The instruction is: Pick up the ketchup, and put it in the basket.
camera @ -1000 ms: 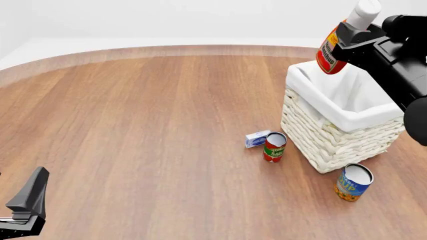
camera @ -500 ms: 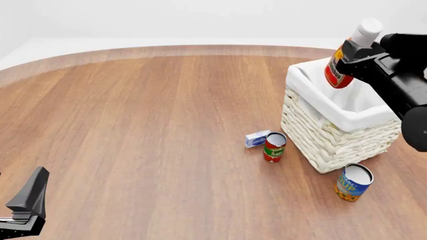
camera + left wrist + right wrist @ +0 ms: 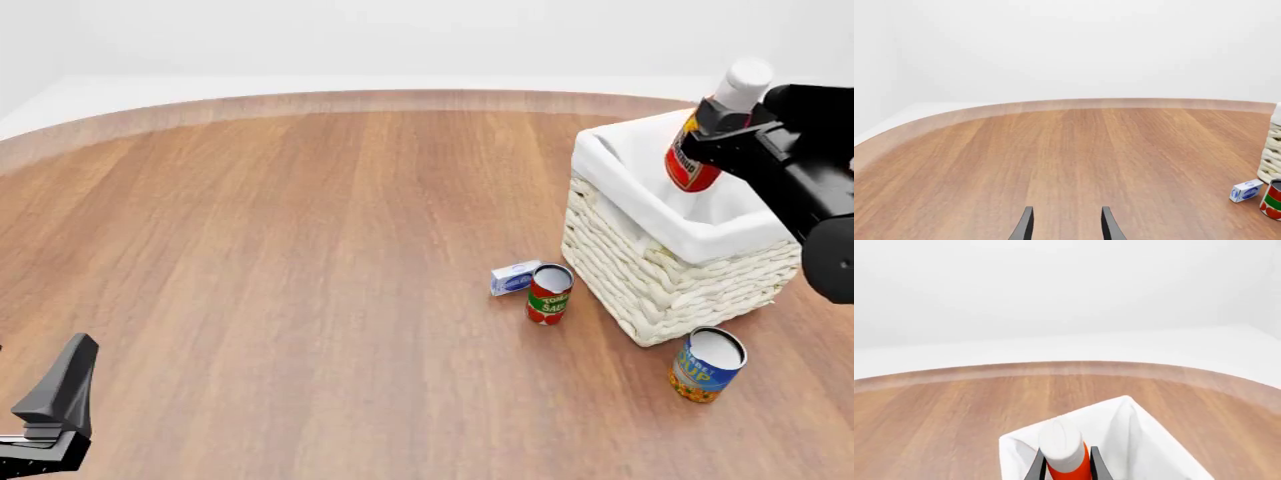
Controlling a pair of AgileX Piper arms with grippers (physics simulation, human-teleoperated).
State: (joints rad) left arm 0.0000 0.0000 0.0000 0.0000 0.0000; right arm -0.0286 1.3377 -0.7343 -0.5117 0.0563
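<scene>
Your right gripper [image 3: 718,128] is clamped on the ketchup [image 3: 697,157] just below its cap, bottle tilted cap-up with its base over the basket [image 3: 667,275] opening, so release goes straight down; left gripper [image 3: 1065,226] sits apart, jaws spread, idle.

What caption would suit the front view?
Right gripper lowers ketchup into the basket; left gripper idles.

Bright, even, diffuse light in all 3 of my views; no glare. Only faint soft shadows under the cans on the table [image 3: 267,250], lower right of the front frame. Renders sharp edge to edge; white backdrop featureless.
</scene>
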